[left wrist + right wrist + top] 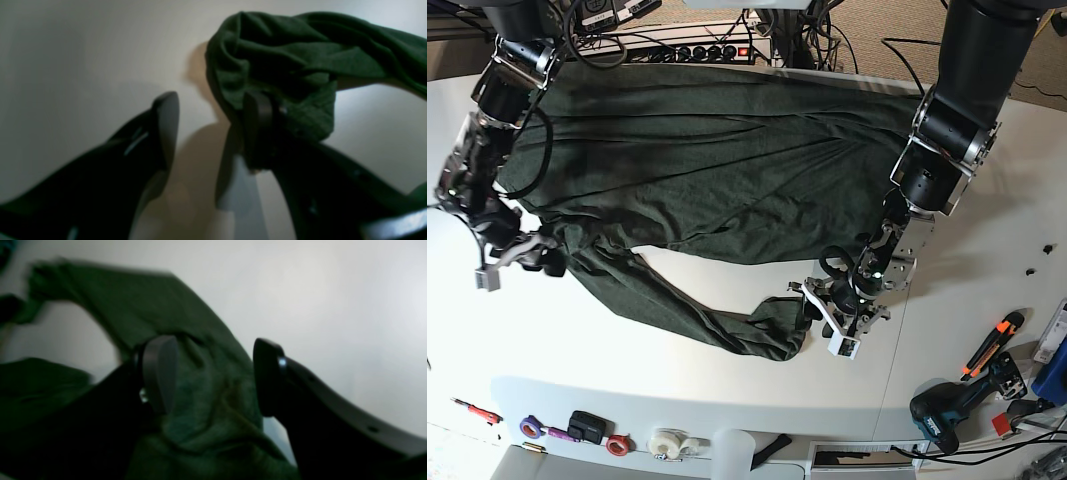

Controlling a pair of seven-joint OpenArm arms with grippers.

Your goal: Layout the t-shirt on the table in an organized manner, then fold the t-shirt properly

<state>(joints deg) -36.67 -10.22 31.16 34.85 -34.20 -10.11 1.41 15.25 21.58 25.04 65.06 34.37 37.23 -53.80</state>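
- Currently in the layout stage: t-shirt (717,165) spread wide across the far half of the counter (987,300), lower hem still bunched and trailing toward the near edge.
- Best handled by regripping at clean corners, pulling outward and low so the folds flatten without dragging the whole body.
- Left tool (213,116): jaws wide, nothing clamped; cloth bunch draped against one finger only, hem end just beside it.
- Right tool (213,373): jaws wide, cloth lying between the fingers but not pinched; view blurred.
- Risk judged: fabric snagging on a finger during withdrawal.
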